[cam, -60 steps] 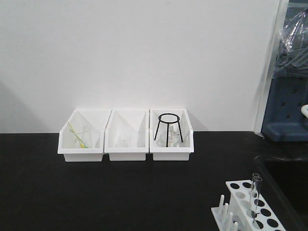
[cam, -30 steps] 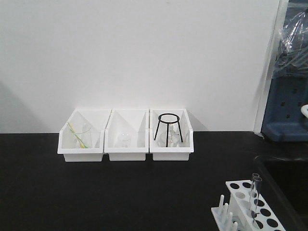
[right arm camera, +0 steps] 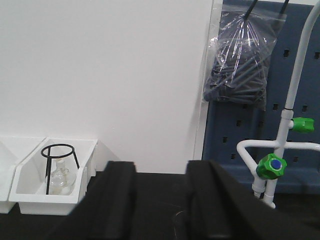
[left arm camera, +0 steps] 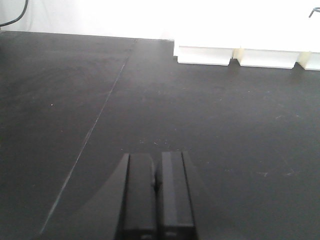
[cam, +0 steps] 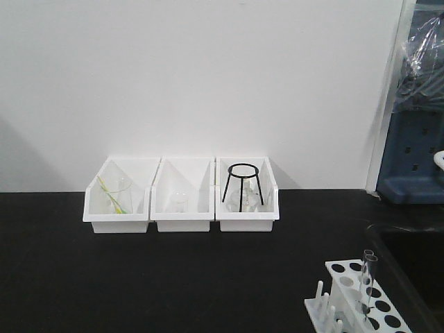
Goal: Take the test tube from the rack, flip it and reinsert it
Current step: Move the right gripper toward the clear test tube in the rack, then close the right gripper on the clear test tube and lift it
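Note:
The clear glass test tube (cam: 367, 284) stands upright in the white rack (cam: 378, 305) at the bottom right of the front view, its open end up and well above the rack top. White pegs (cam: 324, 305) stand along the rack's left side. Neither gripper shows in the front view. My left gripper (left arm camera: 157, 172) is shut and empty, low over the bare black table. My right gripper (right arm camera: 160, 175) is open and empty, its two black fingers apart, facing the back wall. The rack and tube do not show in either wrist view.
Three white storage bins (cam: 182, 220) stand in a row at the back wall, holding a beaker (cam: 119, 194), small glassware and a black tripod stand (cam: 243, 186). A sink edge (cam: 406, 277) lies right of the rack. White tap piping with green valves (right arm camera: 272, 167) stands at the right.
The view has not shifted, and the rack and tube sit in the same place in the front view. Nothing was taken hold of or moved.

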`<state>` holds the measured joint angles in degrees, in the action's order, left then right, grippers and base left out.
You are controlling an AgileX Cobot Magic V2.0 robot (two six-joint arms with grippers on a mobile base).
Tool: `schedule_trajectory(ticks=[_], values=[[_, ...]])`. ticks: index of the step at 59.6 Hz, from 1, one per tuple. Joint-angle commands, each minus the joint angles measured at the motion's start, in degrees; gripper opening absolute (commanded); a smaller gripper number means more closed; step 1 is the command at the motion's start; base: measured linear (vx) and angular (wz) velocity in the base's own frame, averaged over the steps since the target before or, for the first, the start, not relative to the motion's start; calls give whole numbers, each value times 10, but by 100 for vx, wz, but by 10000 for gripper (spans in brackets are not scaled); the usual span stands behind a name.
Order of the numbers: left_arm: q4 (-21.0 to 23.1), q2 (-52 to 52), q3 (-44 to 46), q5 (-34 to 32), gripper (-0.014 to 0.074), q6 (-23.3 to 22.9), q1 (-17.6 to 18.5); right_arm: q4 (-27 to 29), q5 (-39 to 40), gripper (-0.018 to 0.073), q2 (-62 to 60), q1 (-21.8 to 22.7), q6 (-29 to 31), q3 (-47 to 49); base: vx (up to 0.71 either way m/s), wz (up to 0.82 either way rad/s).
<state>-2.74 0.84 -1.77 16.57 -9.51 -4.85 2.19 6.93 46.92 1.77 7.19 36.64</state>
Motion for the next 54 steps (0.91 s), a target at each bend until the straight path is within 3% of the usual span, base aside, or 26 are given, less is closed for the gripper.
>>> schedule_trajectory(ticks=[1, 9, 16, 26, 36, 54], values=[[2, 7, -1, -50, -6, 0, 3, -7, 49, 582, -1, 4, 5, 22, 0, 0], [2, 7, -1, -50, -6, 0, 3, -7, 66, 712, -1, 4, 5, 22, 0, 0], [2, 7, -1, -50, -6, 0, 3, 15, 79, 727, 3, 4, -31, 22, 0, 0], [2, 7, -1, -50, -6, 0, 3, -6, 169, 689, 64, -4, -78, -56, 0, 0], [2, 7, -1, -50, -6, 0, 3, -97, 385, 599, 184, -45, -85, -157, 0, 0], [2, 7, -1, -50, -6, 0, 3, -101, 533, 484, 411, -64, -105, -122, 0, 0]])
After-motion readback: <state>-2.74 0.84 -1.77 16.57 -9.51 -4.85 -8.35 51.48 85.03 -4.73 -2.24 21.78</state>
